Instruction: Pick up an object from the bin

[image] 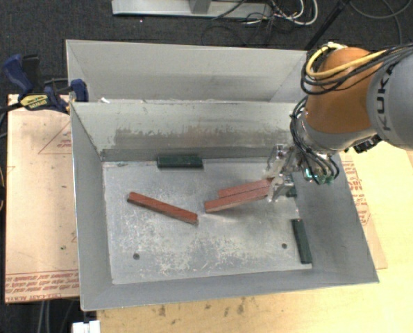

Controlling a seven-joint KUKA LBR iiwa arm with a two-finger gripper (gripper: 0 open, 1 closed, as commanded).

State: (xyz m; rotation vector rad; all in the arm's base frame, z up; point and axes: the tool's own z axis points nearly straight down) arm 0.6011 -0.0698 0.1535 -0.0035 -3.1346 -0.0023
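Camera view has the hand (279,184) low inside the grey metal bin (192,259), near the bin's right wall and toward its back edge. Two reddish-brown flat bars (235,196) lie side by side just beside it, and their right ends meet the hand's tips. I cannot tell how far the hand is open or whether it has hold of them. A third reddish-brown bar (162,208) lies apart toward the left edge, a dark green block (180,161) against the back wall, and a dark stick (302,241) near the front right corner.
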